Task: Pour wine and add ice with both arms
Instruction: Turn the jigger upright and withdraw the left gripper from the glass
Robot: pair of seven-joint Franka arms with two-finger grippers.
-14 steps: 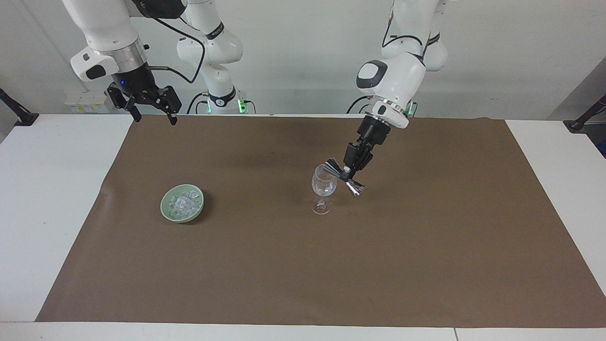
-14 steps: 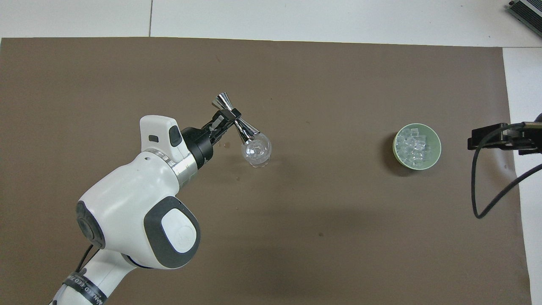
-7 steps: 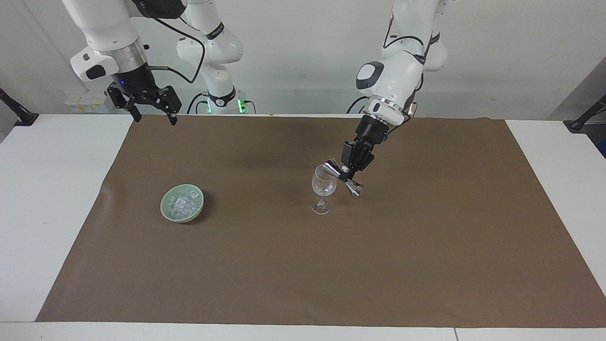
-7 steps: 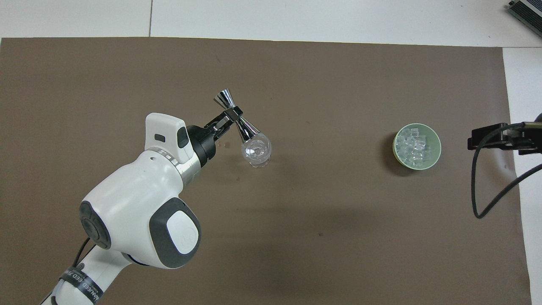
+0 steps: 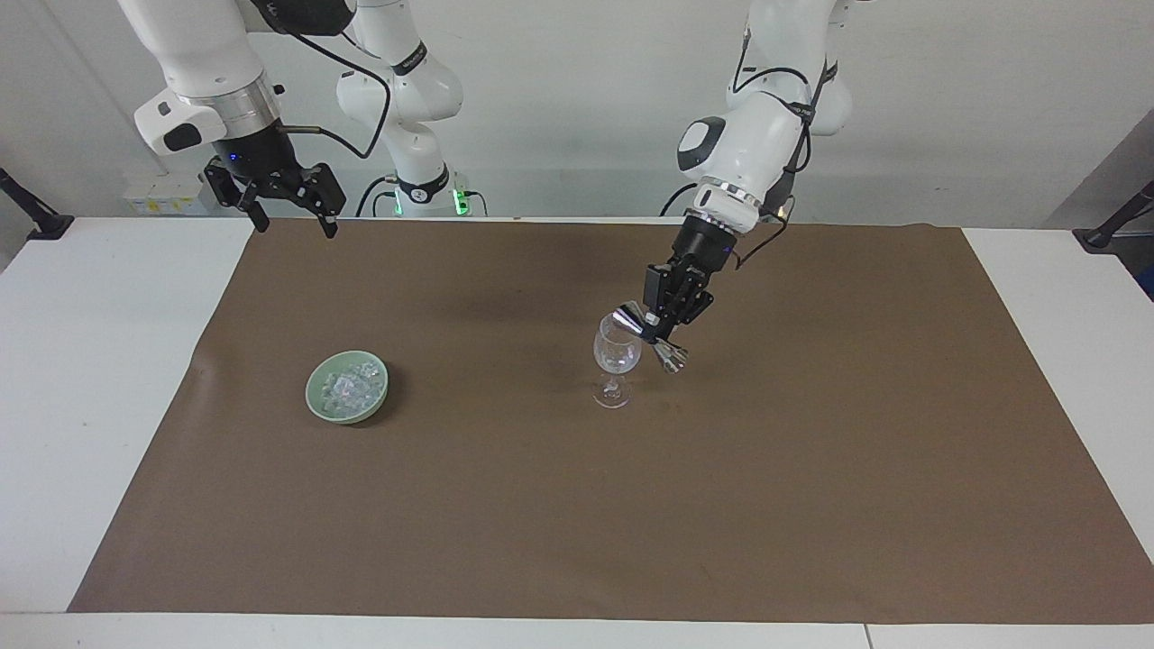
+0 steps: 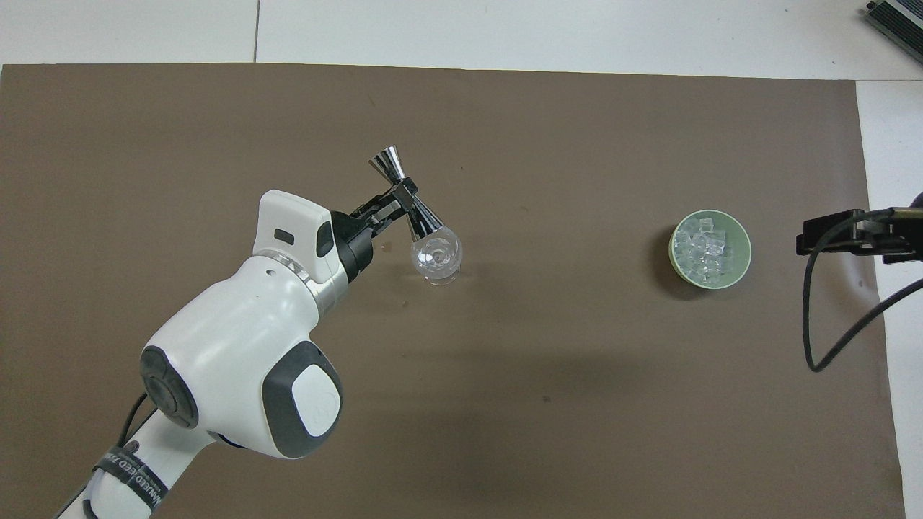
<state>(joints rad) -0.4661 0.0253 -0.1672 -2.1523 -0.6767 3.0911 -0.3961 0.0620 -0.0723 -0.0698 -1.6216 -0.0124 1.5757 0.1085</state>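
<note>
left pincer [image 5: 663, 323] clamped on a steel jigger [image 5: 651, 338] at its waist, tilted, one end at the wine glass [image 5: 616, 359] rim. right pincer [image 5: 287, 216] waits, fingers apart, over the counter [image 5: 81, 379] edge. ice [image 5: 347, 386] in green bowl [image 5: 317, 397], toward the right arm's end.

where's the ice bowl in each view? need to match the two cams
Facing view: the pale green bowl of ice sits on the brown mat toward the right arm's end, at the picture's left of centre, under no gripper.
Overhead view: the same bowl is at the picture's right, at mid height.
Shared landmark: the wine glass at the middle of the mat, with the left gripper tilting a steel jigger over it.
</note>
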